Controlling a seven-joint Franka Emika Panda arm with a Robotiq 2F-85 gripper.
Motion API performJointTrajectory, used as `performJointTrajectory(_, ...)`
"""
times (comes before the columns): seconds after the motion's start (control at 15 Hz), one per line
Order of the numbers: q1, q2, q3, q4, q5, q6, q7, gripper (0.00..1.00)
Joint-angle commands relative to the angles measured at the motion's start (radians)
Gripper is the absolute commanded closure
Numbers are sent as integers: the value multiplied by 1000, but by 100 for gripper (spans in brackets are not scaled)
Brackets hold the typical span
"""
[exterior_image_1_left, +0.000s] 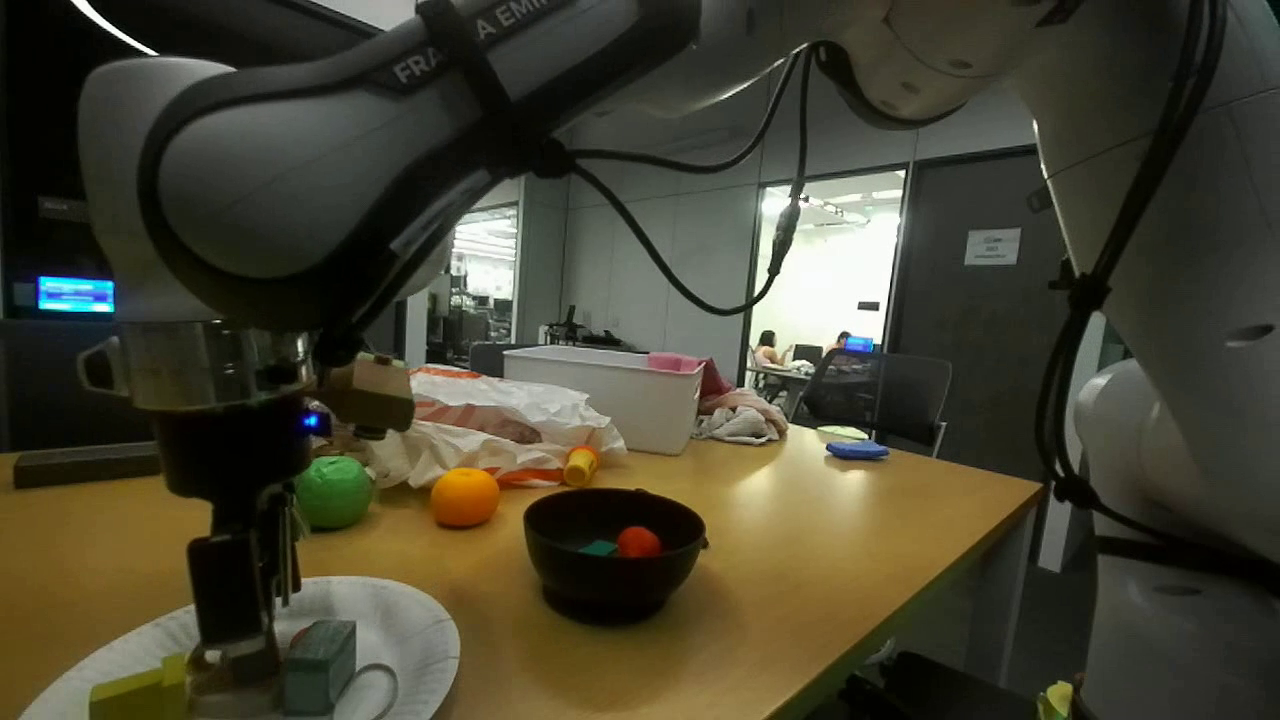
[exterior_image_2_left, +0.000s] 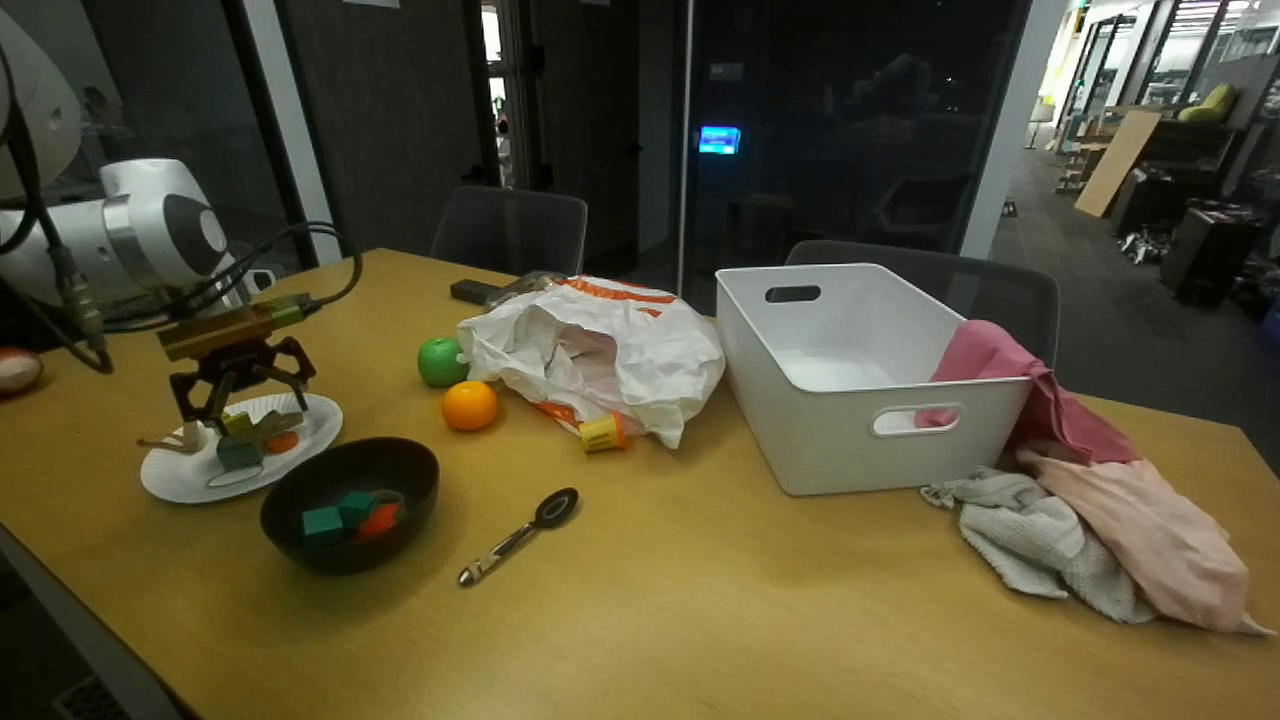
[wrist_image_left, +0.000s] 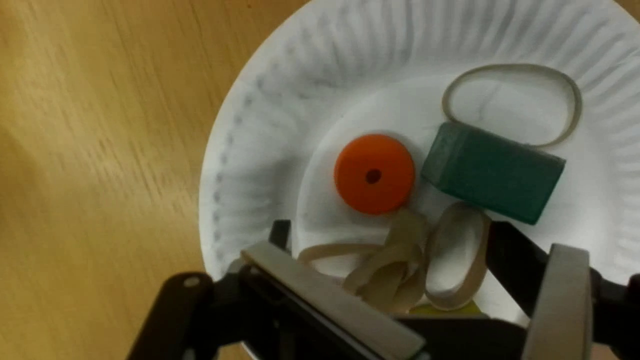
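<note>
Gripper (exterior_image_2_left: 256, 415) stood low over the paper plate (wrist_image_left: 240, 165), fingers (wrist_image_left: 330, 295) well apart, nothing clamped between them. That wide stance looked chosen to straddle the bundle of tan bands (wrist_image_left: 395, 262) without nudging it; my reading only. Plate's fluted rim probably served to corral small loose pieces. Orange disc (wrist_image_left: 372, 160) lay flat face up, steadier so than on edge, and green block (wrist_image_left: 500, 172) rested on a long side, likely for the same reason. Black bowl (exterior_image_1_left: 610, 590) stood apart from the plate, near its half-past-two in an exterior view, deep wall presumably holding in a red piece (exterior_image_1_left: 638, 542) and teal blocks (exterior_image_2_left: 323, 525).

Bundle, wrist view: on the plate, in the gap between the fingers, its eight o'clock side hidden behind one of them. Touching either finger? Could not tell. Around the bundle: disc just beside it, close to twelve o'clock; block between one and two; thin loop (wrist_image_left: 517, 66) past the block toward one, meeting its edge, whether tucked under unclear; yellow piece (wrist_image_left: 445, 309) near four, mostly covered by bundle and gripper.
</note>
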Motion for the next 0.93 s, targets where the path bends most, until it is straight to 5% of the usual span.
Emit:
performJointTrajectory(0.0,-22,-9,7,-26,58,11,-20,0)
performJointTrajectory(0.6,-14,-1,4,-80,72,216,-4,0)
performJointTrajectory(0.67,-16,-4,-1,-88,65,233,-1,25)
performJointTrajectory(0.87,-23,-12,-7,-102,69,263,-7,41)
